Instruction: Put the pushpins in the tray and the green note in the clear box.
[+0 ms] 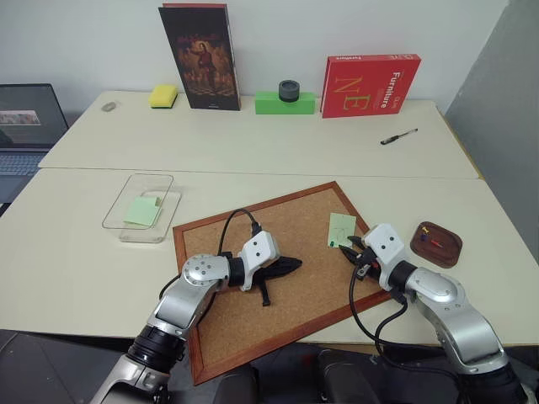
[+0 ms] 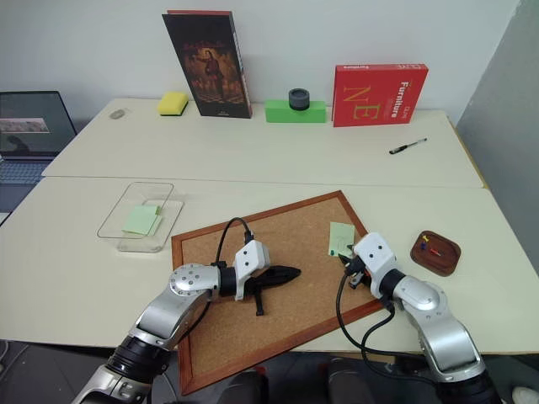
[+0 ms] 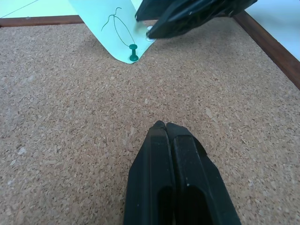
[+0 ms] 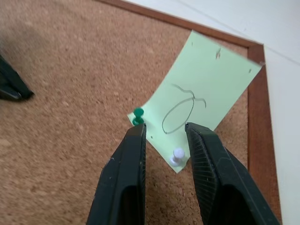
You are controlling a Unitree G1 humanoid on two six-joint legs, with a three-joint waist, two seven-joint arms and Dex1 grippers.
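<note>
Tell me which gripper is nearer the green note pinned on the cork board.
Right. The right gripper has open fingers over the green note's lower edge; the left gripper, shut, rests mid-board, well short of it.

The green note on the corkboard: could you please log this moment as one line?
green note: on corkboard, pinned by green pushpin and white pushpin | right end effector: open over note edge | left end effector: shut

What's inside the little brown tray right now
The tray holds small pushpins; red, blue and yellow heads show, but an exact count is hard to make out. No green or white pin lies in it. The tray's floor around the pins can be seen.
</note>
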